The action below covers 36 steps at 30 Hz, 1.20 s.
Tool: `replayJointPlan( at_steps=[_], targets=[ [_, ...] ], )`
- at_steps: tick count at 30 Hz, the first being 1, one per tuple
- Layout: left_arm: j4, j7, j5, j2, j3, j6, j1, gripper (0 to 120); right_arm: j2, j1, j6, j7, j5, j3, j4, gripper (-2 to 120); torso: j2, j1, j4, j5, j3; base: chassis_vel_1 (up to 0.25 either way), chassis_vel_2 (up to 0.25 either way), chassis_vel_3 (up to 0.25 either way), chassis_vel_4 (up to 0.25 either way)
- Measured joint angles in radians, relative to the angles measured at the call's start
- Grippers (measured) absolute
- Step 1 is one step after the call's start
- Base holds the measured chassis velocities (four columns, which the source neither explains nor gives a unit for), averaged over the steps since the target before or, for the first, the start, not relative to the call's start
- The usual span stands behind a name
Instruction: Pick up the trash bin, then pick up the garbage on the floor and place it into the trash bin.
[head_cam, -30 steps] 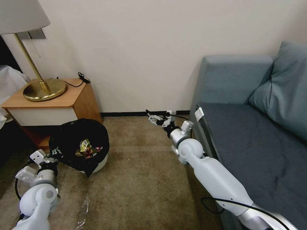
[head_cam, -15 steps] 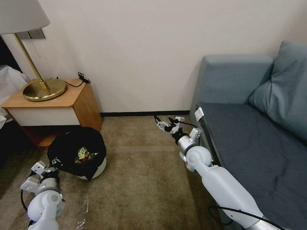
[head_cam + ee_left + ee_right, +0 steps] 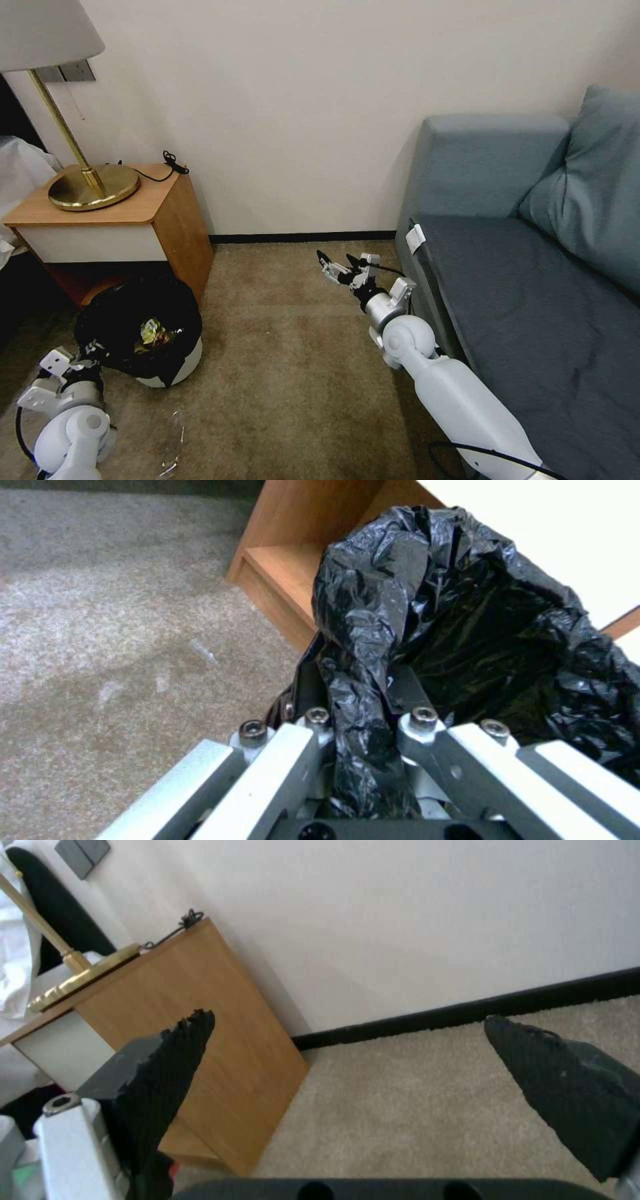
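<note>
Bin's come lower-left since a sec ago w/ the left gripper (image 3: 363, 715) clamped on the trash bin (image 3: 175, 360) bag rim, prob to carry it. Right gripper (image 3: 340, 265) hangs spread, empty, over carpet (image 3: 287, 373).

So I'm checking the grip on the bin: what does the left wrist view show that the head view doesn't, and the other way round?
Left wrist view alone: the left hand pinching the black bag between its fingers. Head view alone: wrappers inside the bin, the right hand open over the carpet, the lamp and the sofa. Both: the bag, the carpet and the wooden nightstand.
</note>
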Motion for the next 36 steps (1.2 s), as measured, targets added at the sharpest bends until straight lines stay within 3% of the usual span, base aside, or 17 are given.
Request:
replayJointPlan(
  at_steps=[3,6,11,18,21,22,24,31,36],
  targets=[
    [0.007,-0.001,-0.001,0.001,-0.003,0.0,-0.001,4,-0.001,-0.013,0.004,-0.006,-0.005,0.008,0.0,100,0.0,0.0,0.0001,-0.0001,0.0,0.0,0.0,0.0,0.0],
    [0.003,-0.009,-0.004,0.005,-0.003,0.002,0.002,12,-0.003,-0.021,0.01,-0.014,-0.012,0.012,-0.002,100,0.0,0.0,-0.0001,-0.0002,0.0,0.0,0.0,0.0,0.0],
    [-0.007,-0.016,-0.003,0.009,-0.004,0.006,0.014,36,0.002,-0.028,0.029,-0.018,-0.039,0.012,-0.013,100,0.0,0.0,0.0,-0.0001,0.0,0.0,0.0,0.0,0.0],
    [-0.022,-0.023,0.001,0.018,-0.007,0.008,0.03,57,0.005,-0.032,0.029,-0.016,-0.04,0.018,-0.003,100,0.0,0.0,0.0003,-0.0002,0.0,0.0,0.0,0.0,0.0],
    [-0.076,-0.037,0.003,0.03,-0.008,0.017,0.062,74,-0.004,-0.046,0.028,-0.015,-0.042,0.031,0.009,100,0.0,0.0,0.0001,-0.0001,0.0,0.0,0.0,0.0,0.0],
    [-0.076,-0.037,0.003,0.03,-0.008,0.017,0.062,74,-0.004,-0.046,0.028,-0.015,-0.042,0.031,0.009,100,0.0,0.0,0.0001,-0.0001,0.0,0.0,0.0,0.0,0.0],
    [-0.159,-0.057,0.018,0.047,-0.008,0.028,0.105,94,-0.028,-0.062,0.02,0.002,-0.041,0.05,0.048,100,0.0,0.0,0.0001,0.0,0.0,0.0,0.0,0.0,0.0],
    [-0.24,-0.076,0.057,0.053,-0.005,0.037,0.145,100,-0.061,-0.082,-0.004,0.029,-0.04,0.066,0.098,100,0.0,0.0,0.0,0.0,0.0,0.0,0.0,0.0,0.0],
    [-0.316,-0.088,0.15,0.057,-0.007,0.037,0.194,100,-0.1,-0.109,-0.03,0.056,-0.011,0.093,0.152,100,0.0,0.0,0.0002,-0.0001,0.0,0.0,0.0,0.0,0.0]
  ],
)
